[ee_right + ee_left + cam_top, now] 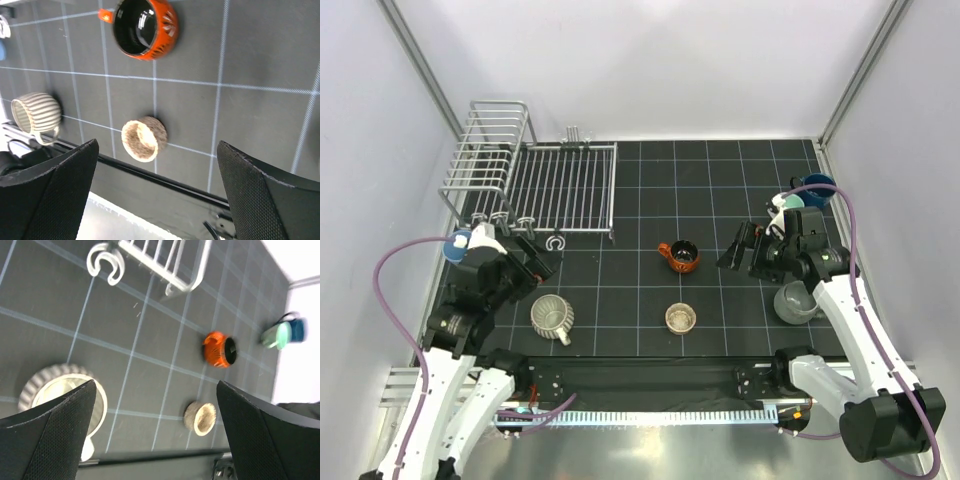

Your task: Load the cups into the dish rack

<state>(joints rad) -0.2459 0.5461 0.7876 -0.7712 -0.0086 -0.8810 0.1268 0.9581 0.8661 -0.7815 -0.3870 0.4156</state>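
Both claws wide open, nothing held. L gripper (533, 260) near ribbed cream cup (553, 315), R gripper (738, 248) right of orange cup (680, 257). Dish rack (565, 185) far-left, no cups in it. Rec: L pinches the cup wall not handle, keeps it upright.

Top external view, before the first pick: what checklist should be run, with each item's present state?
1. Left gripper open and empty: ok.
2. Right gripper open and empty: ok.
3. Dish rack slats free of cups: ok.
4. Ribbed cream cup apart from other cups, near the left gripper: ok.
5. Orange cup and tan cup unobstructed: ok.
6. Grey cup partly hidden by the right arm, pose: cannot tell.
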